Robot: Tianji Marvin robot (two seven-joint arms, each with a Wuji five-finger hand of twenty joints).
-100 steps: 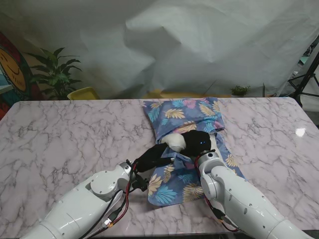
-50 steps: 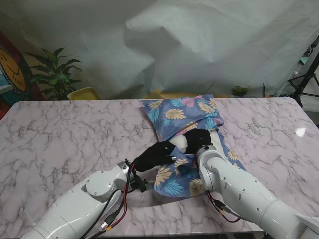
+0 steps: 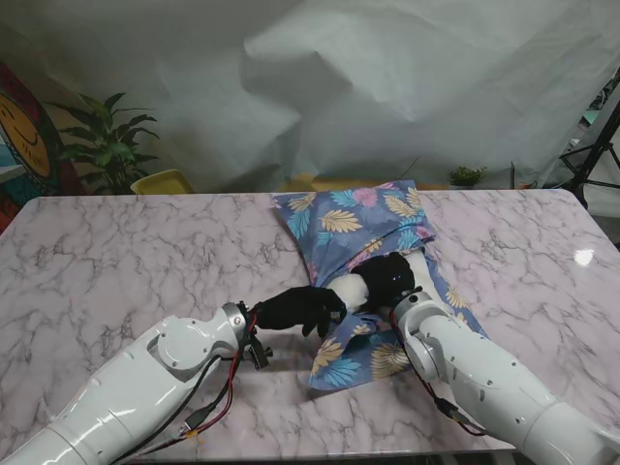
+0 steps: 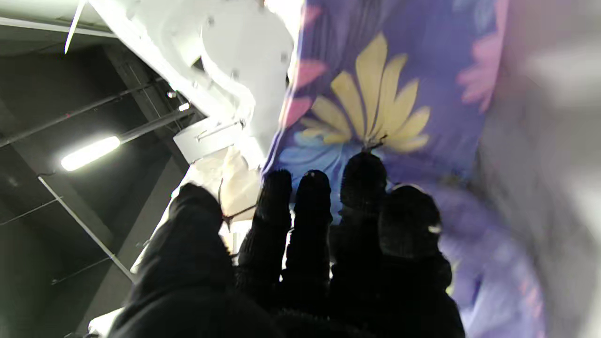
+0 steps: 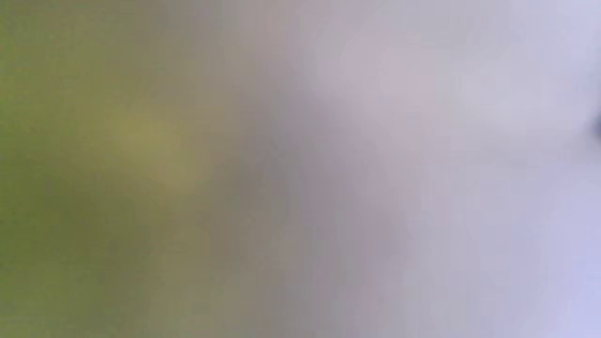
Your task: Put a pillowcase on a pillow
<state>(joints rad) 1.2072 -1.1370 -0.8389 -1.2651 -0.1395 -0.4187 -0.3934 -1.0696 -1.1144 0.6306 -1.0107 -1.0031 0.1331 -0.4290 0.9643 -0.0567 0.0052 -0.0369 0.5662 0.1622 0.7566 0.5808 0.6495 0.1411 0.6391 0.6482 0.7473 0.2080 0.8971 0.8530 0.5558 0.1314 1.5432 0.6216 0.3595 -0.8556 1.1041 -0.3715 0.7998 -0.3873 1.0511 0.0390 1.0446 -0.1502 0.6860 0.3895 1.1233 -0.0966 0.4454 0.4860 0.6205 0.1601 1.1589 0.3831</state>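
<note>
— So where's the pillowcase?
— On the marble table, right of centre, before a white sheet and plant.
— Hands?
— Left hand is at its edge, grip unclear; right hand, can't tell.

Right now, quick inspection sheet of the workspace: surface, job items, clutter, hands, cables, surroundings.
Surface: marble table, bare apart from the job's things.
Job's things: floral pillowcase with the white pillow showing at its opening, only part inside.
Clutter: nothing seen.
Hands: left hand at the pillowcase's near left edge, grip unclear; right hand on the pillow at the opening, grip unclear. Right wrist view fully blurred.
Cables: red and black wires along the left forearm.
Surroundings: white backdrop sheet, potted plant, yellow chair.
</note>
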